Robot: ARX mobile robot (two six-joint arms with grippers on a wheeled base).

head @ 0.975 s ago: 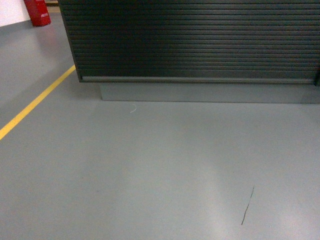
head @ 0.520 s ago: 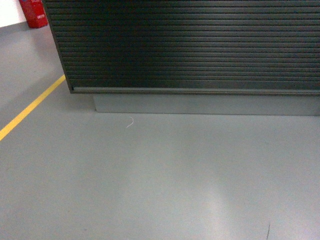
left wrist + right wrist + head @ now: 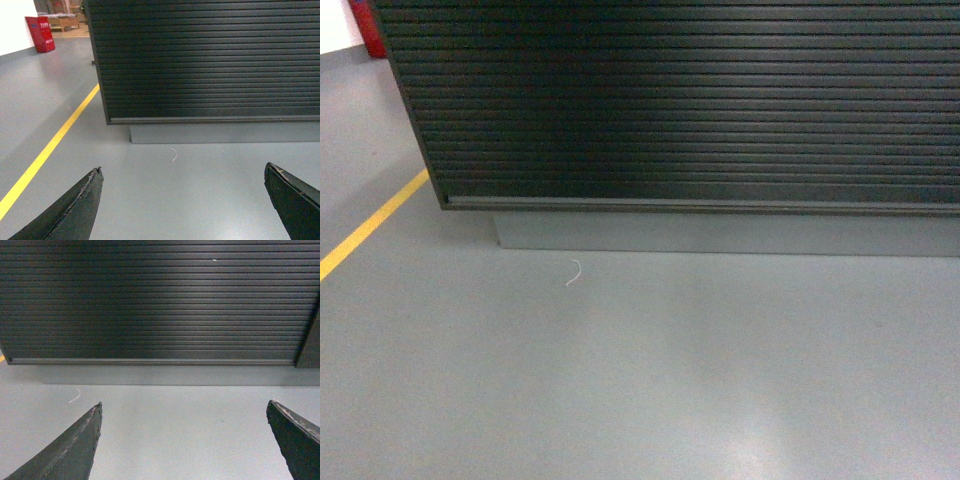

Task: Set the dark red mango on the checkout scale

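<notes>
The checkout (image 3: 690,100) fills the upper part of the head view with its dark, horizontally ribbed front panel; the same panel shows in the left wrist view as the checkout (image 3: 210,60) and in the right wrist view as the checkout (image 3: 155,300). Its top is out of view, and so are the dark red mango and the scale. My left gripper (image 3: 183,169) is open over bare grey floor, nothing between its fingers. The right gripper (image 3: 184,405) is open too, also empty. Neither gripper shows in the head view.
A yellow floor line (image 3: 370,228) runs along the left, also seen as the yellow line (image 3: 52,142). A red object (image 3: 40,33) stands far back left. A small white curled scrap (image 3: 574,273) lies on the floor near the counter's grey plinth (image 3: 720,233).
The checkout front has grown larger and moved lower in the head view, and the dark floor scratch has slid out at the bottom: the base has rolled closer to the counter.
</notes>
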